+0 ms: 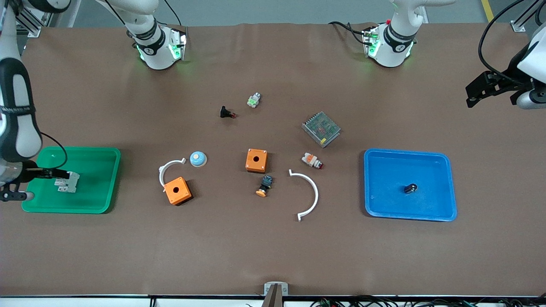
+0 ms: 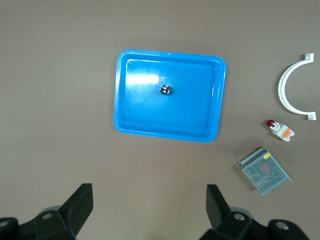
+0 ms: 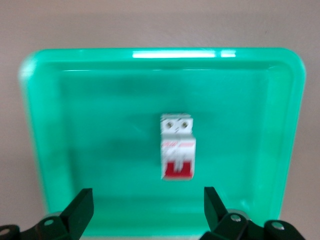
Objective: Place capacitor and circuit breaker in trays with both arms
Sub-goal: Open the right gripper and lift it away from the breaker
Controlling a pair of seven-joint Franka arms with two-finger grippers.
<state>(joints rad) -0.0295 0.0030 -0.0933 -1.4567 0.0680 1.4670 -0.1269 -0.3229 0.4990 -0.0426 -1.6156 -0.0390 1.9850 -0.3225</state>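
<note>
The capacitor (image 1: 410, 188), a tiny black cylinder with a silvery end, lies in the blue tray (image 1: 384, 179) at the left arm's end of the table; the left wrist view shows it (image 2: 166, 90) in the tray (image 2: 190, 110). My left gripper (image 1: 473, 96) (image 2: 149, 210) is open and empty, high over the bare table beside the blue tray. The circuit breaker (image 1: 68, 182), light grey with red levers, lies in the green tray (image 1: 98, 179). My right gripper (image 1: 49, 183) is open and empty above that tray, clear of the breaker (image 3: 177, 147) on the tray floor (image 3: 100, 125).
Between the trays lie two orange boxes (image 1: 256, 160) (image 1: 177, 190), two white curved pieces (image 1: 308, 194) (image 1: 168, 168), a mesh-covered box (image 1: 321, 128), a white-and-orange part (image 1: 312, 160), an orange-capped button (image 1: 265, 186), a blue dome (image 1: 198, 159) and a black push-button (image 1: 227, 113).
</note>
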